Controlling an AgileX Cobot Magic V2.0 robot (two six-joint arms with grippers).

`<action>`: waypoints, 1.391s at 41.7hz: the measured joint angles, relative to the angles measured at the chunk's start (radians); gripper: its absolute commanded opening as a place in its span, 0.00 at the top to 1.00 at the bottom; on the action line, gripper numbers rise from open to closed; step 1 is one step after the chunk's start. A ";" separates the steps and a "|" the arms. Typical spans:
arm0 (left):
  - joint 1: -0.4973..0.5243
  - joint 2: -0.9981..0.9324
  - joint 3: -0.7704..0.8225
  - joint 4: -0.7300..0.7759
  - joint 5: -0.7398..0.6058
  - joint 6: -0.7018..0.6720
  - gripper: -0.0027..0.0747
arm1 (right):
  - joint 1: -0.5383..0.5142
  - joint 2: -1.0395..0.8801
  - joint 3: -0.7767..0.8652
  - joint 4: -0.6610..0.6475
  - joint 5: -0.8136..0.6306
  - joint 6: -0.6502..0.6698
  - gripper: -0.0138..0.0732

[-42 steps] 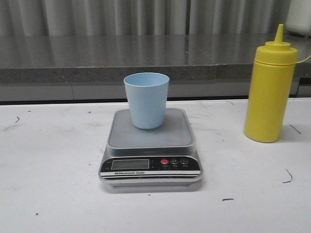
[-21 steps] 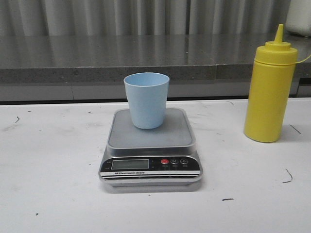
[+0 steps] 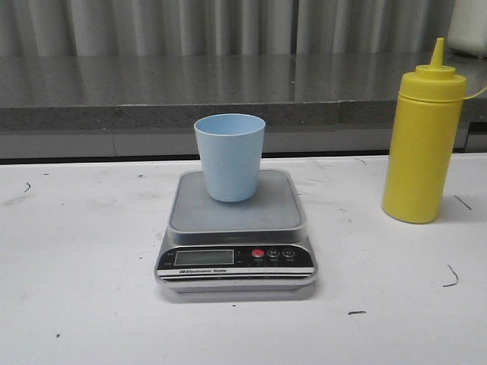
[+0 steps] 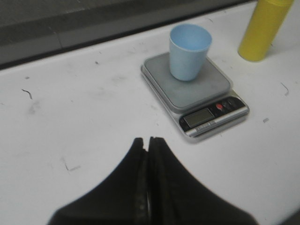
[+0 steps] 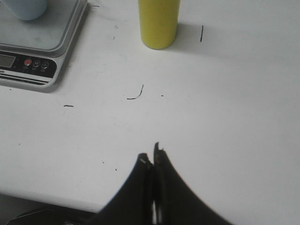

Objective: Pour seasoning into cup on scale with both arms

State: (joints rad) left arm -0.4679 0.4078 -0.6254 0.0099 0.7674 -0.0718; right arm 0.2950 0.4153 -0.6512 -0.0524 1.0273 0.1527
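Note:
A pale blue cup (image 3: 229, 156) stands upright on the grey platform of the scale (image 3: 236, 228), in the middle of the white table. The yellow seasoning bottle (image 3: 423, 144) stands upright to the right of the scale, nozzle up. In the left wrist view, the left gripper (image 4: 146, 140) is shut and empty, well short of the scale (image 4: 206, 93) and the cup (image 4: 188, 51). In the right wrist view, the right gripper (image 5: 151, 154) is shut and empty above bare table, some way from the seasoning bottle (image 5: 158, 23). Neither arm shows in the front view.
A grey counter ledge (image 3: 228, 99) runs behind the table, with a corrugated wall above it. Small dark scuff marks (image 3: 450, 277) dot the white tabletop. The table's near edge (image 5: 51, 199) shows in the right wrist view.

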 measured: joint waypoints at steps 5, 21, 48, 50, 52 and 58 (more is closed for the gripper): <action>0.078 -0.100 0.096 0.006 -0.157 0.000 0.99 | 0.000 0.000 0.000 0.000 0.000 0.000 0.98; 0.285 -0.331 0.469 0.010 -0.531 0.000 0.99 | 0.000 0.000 0.000 0.000 0.000 0.000 0.98; 0.414 -0.413 0.629 -0.032 -0.705 0.000 0.99 | 0.000 0.000 0.000 0.000 0.000 -0.002 0.98; 0.414 -0.413 0.629 -0.032 -0.705 0.000 0.99 | 0.000 0.000 0.000 0.000 0.000 -0.002 0.98; 0.414 -0.413 0.629 -0.032 -0.705 0.000 0.99 | 0.000 0.000 0.000 0.000 0.000 -0.002 0.98; 0.414 -0.413 0.629 -0.032 -0.705 0.000 0.99 | 0.000 0.000 0.000 0.000 0.000 -0.002 0.98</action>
State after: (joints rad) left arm -0.0535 -0.0052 0.0038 -0.0223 0.0624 -0.0718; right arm 0.2950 0.4153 -0.6512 -0.0524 1.0273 0.1512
